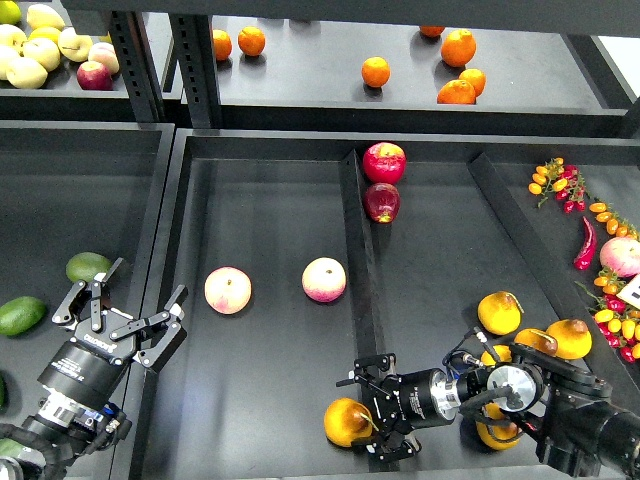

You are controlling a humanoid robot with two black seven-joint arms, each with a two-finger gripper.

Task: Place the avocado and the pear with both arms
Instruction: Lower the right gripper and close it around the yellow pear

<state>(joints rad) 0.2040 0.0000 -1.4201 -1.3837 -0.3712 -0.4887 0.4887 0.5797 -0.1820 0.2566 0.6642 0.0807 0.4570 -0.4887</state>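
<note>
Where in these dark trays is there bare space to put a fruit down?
Bare floor lies above the two pink-yellow apples, left of the divider, and right of it below the red apples. It is crowded near the right tool, open at a pear, beside more pears.

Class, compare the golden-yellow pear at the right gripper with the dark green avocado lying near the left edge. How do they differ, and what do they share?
Colour: the golden-yellow pear is bright orange-yellow; the dark green avocado is dull green.
Shape: the pear is plump and rounded; the avocado is elongated.
Place: the pear lies in the middle tray against the right gripper; the avocado lies in the left bin, apart from the open left gripper.
Both are whole fruit resting on dark surfaces.
</note>
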